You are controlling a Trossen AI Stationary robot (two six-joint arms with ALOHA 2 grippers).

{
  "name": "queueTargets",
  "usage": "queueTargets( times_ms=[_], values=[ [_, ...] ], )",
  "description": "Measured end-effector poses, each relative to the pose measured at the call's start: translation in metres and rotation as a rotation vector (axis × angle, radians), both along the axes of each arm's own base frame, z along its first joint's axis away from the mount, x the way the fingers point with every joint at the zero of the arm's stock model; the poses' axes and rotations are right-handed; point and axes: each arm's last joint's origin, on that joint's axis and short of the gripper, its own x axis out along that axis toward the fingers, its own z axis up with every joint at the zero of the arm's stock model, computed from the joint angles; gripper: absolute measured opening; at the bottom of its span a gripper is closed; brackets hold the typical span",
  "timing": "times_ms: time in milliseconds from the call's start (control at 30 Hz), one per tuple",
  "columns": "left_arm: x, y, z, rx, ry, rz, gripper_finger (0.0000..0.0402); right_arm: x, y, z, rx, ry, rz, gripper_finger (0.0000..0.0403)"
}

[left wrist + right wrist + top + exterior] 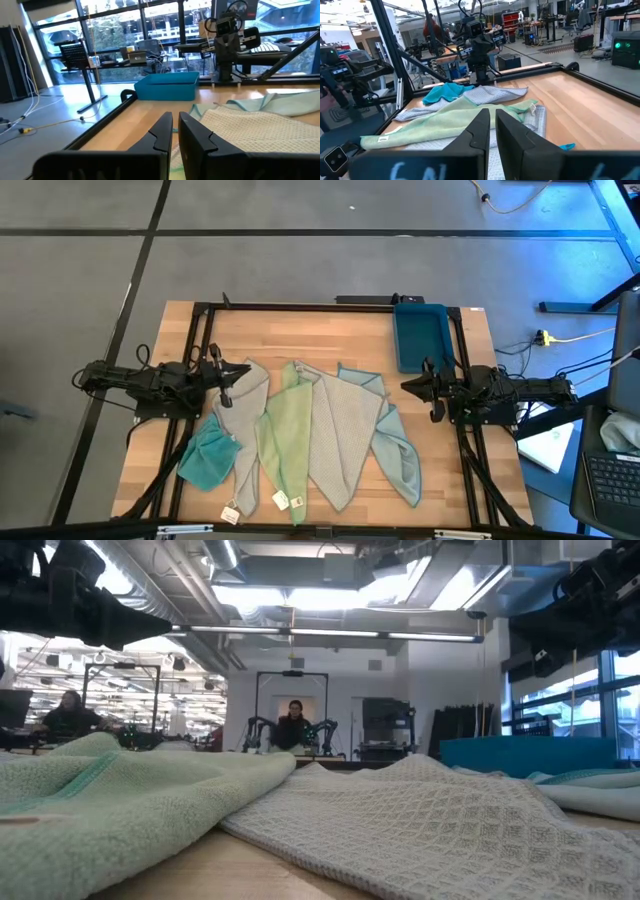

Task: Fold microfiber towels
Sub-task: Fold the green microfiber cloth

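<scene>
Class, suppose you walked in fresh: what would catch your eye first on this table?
A fan of unfolded microfiber towels sprawls over the middle of the wooden table: grey, pale green and pale blue, with a crumpled teal towel at the left. A blue tray sits at the far right corner. The left pincer and right pincer flank the pile, both shut and empty.
</scene>
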Motion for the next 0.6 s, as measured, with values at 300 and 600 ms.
queueTargets(
  times_ms=[300, 600],
  values=[
    [0.0, -0.003, 0.01, -0.365, -0.217, -0.138, 0.0023, 0.0, 0.0, 0.005, -0.015, -0.052, -0.001, 0.0033],
    [-0.003, -0.002, 0.024, -0.421, -0.378, -0.159, 0.0023, 0.002, 0.001, -0.004, 0.055, 0.049, 0.024, 0.0033]
  ],
)
